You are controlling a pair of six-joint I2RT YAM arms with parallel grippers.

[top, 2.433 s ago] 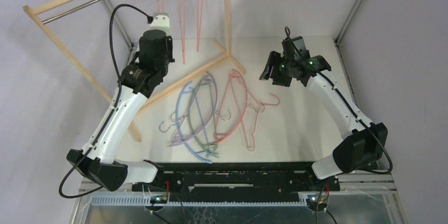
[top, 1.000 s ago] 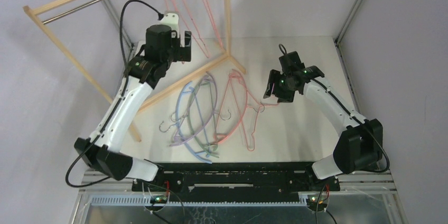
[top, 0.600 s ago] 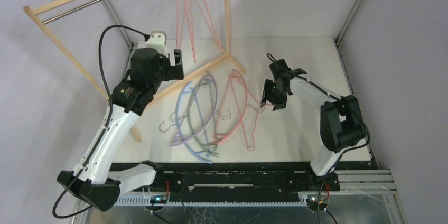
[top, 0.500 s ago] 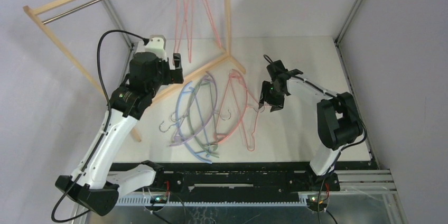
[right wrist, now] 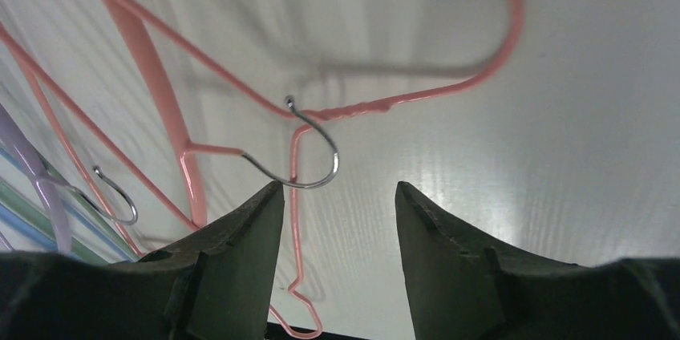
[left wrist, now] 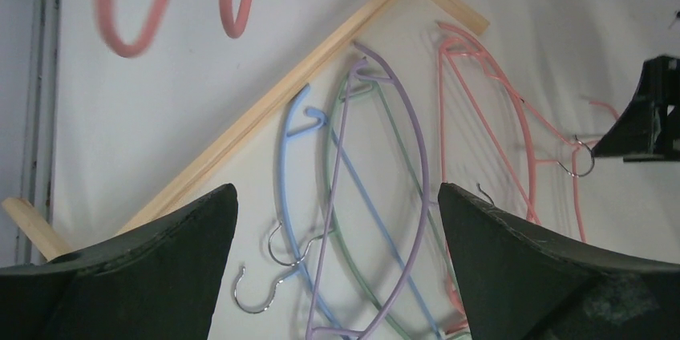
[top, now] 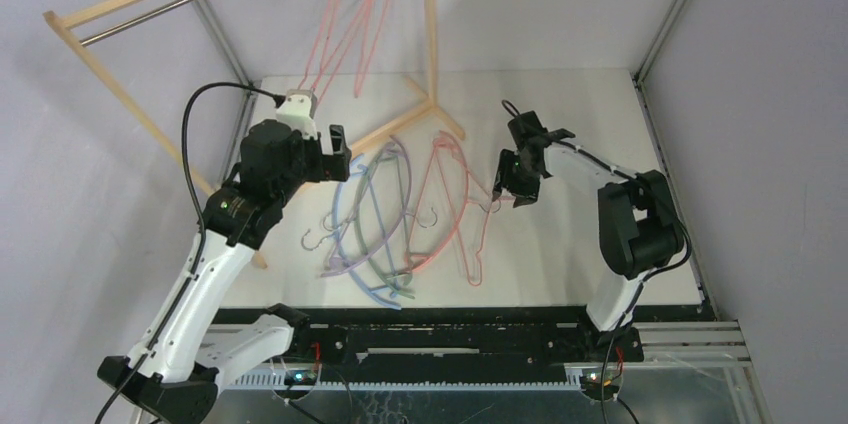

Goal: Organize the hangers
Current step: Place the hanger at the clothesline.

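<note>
Over the piled hangers (top: 400,279), left end effector (left wrist: 337,196) and right end effector (right wrist: 338,188) gape; the hung ones' hooks are cropped.

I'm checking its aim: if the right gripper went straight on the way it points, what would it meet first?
Likely the metal hook crossing the pink wire hanger, centred ahead of the right gripper; then the table. Depth is unclear.

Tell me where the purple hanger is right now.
In the overhead view the purple hanger lies mid-table, tangled with the green hanger and blue hanger, pink hangers on its right.
</note>
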